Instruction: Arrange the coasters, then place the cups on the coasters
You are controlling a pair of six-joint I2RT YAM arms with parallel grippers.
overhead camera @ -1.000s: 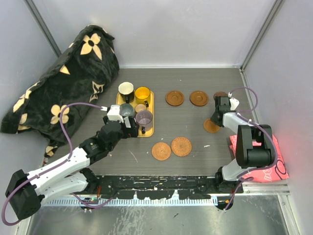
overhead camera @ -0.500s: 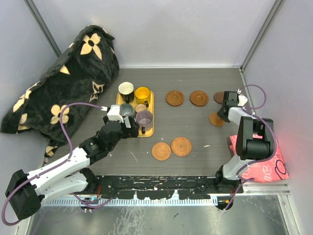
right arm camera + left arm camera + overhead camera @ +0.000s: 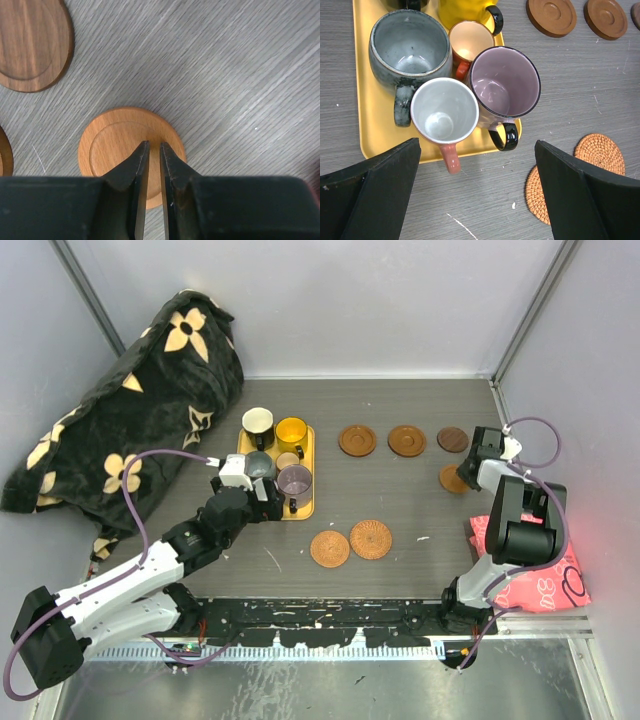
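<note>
Far left on the counter [image 3: 400, 505] lay a bunched black blanket [image 3: 130, 410] with cream flowers. Next to it sat a yellow tray [image 3: 365, 125] holding all six cups: a black one with a cream inside [image 3: 257, 421] and a yellow one [image 3: 291, 430] at the back, then a grey one [image 3: 410, 45], a small copper one [image 3: 470, 40], a purple one [image 3: 505, 80] and a white one [image 3: 444, 110] crowded together, touching. The left end effector [image 3: 476, 150] hung over the tray's near end with its jaws spread wide, gripping nothing.

Just right of the tray, near the front, two woven coasters [image 3: 330, 548] [image 3: 371, 538] lay side by side, close to touching. Further back, three dark wooden coasters [image 3: 357, 440] [image 3: 406, 440] [image 3: 453, 439] stood in a row, apart from one another. A lighter wooden coaster [image 3: 120, 140] lay flat in front of the last of them. The right end effector [image 3: 154, 145] was over it, jaws closed to a thin slit, tips on its top face. I could not tell how hard they pressed. A red cloth [image 3: 540, 580] lay at the far right.
</note>
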